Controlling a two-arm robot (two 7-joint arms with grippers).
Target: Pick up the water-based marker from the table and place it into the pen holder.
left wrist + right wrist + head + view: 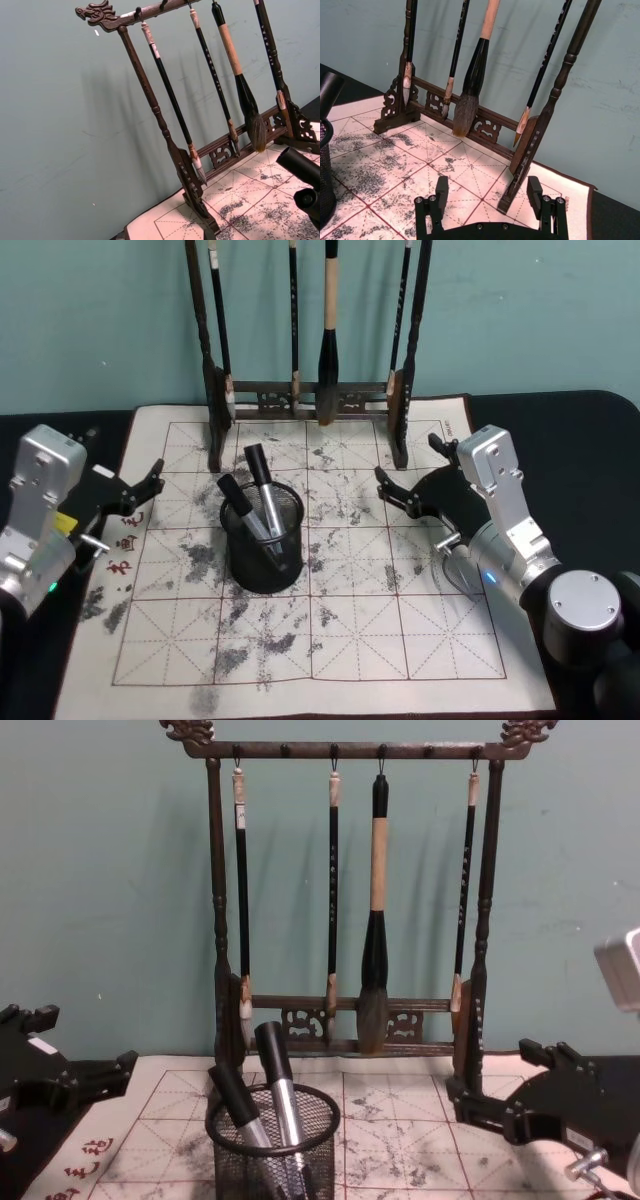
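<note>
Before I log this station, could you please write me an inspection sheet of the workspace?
Surface: ink-stained grid mat on a dark table.
Job's things: pen holder upright on the mat, two markers standing in it; none lying on the mat.
Clutter: nothing seen.
Grippers: left hand open at the mat's left edge; right hand open over the mat's right side; both empty.
Cables: a thin one looped beside the right arm's wrist.
Surroundings: brush rack with four hanging brushes, teal wall behind.

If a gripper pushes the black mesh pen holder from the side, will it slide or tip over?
The pen holder would probably slide: it looks squat, with a wide flat base on the paper mat. As open wire mesh it seems light, so a high push might tip it. The two markers leaning inside could shift and rattle.
</note>
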